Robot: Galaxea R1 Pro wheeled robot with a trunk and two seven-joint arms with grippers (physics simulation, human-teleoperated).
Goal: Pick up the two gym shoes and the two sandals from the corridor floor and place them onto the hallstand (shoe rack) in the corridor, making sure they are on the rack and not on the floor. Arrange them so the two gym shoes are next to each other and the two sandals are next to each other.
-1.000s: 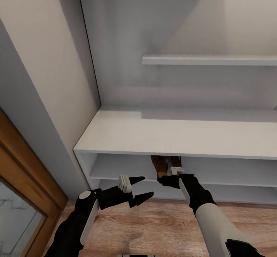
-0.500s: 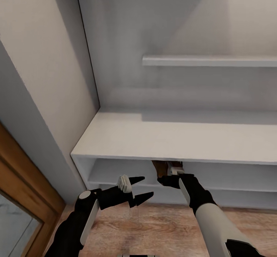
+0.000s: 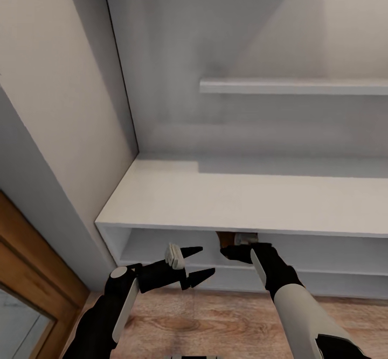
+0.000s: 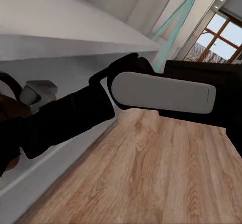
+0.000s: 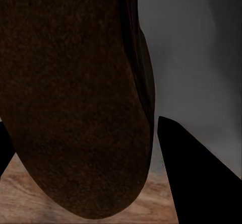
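While the right pincer [image 3: 230, 251] is gripping a sandal [image 3: 225, 238] at the rack's [image 3: 161, 224] upper cubby — partly inside, under the counter top — the left pincer [image 3: 196, 265] is hanging spread and empty above the floor [image 3: 215, 321].

Sandal [image 3: 225, 239] pushed deeper under hallstand [image 3: 242, 200] top.

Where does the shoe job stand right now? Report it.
Done: nothing shows as placed yet; the visible stretch of the hallstand holds no shoes. In hand: the right gripper holds a dark brown sandal at the mouth of the upper cubby, under the bench top. The left gripper hangs open and empty above the corridor floor. Left: release this sandal, then fetch the other sandal and both gym shoes.
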